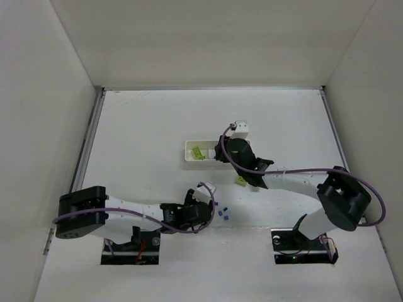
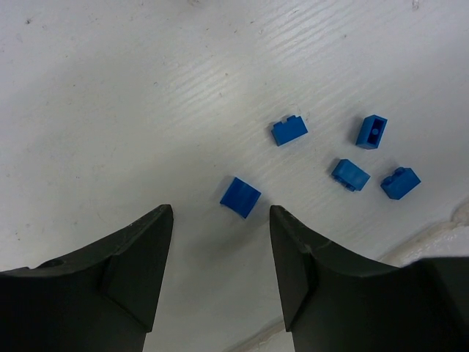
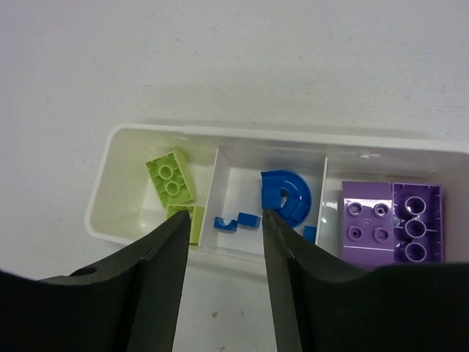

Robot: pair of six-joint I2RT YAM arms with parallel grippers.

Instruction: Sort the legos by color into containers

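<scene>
The right arm (image 1: 296, 179) hides most of the tray (image 1: 189, 155), its jaws over the blue pieces.

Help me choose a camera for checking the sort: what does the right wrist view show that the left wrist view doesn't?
Only the right wrist: the white tray, with lime green bricks in one end compartment, blue pieces in the middle, purple bricks at the other end. Only the left wrist: five loose blue bricks. Both: the white table and an open gripper, the right gripper and the left gripper.
</scene>
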